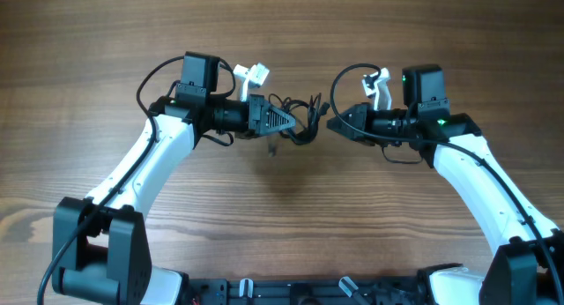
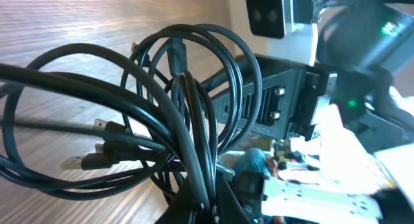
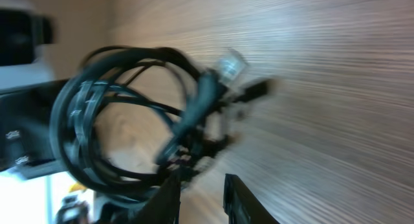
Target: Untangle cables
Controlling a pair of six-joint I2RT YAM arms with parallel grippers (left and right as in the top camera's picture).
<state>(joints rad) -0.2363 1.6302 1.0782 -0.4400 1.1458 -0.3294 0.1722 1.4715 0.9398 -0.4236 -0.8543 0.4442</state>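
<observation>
Over table (image 1: pixel 282 40) | left end effector (image 1: pixel 291 122) clamps cables (image 1: pixel 310 113) | right arm (image 1: pixel 476 168) opposite

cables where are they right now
In the overhead view the cables form a tangled bunch near the middle of the table, between the left gripper and the right gripper, gathered at the left one's tip.

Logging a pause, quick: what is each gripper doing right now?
Left gripper: closed on the cables.
Right gripper: open, fingers apart beside the cables.
</observation>
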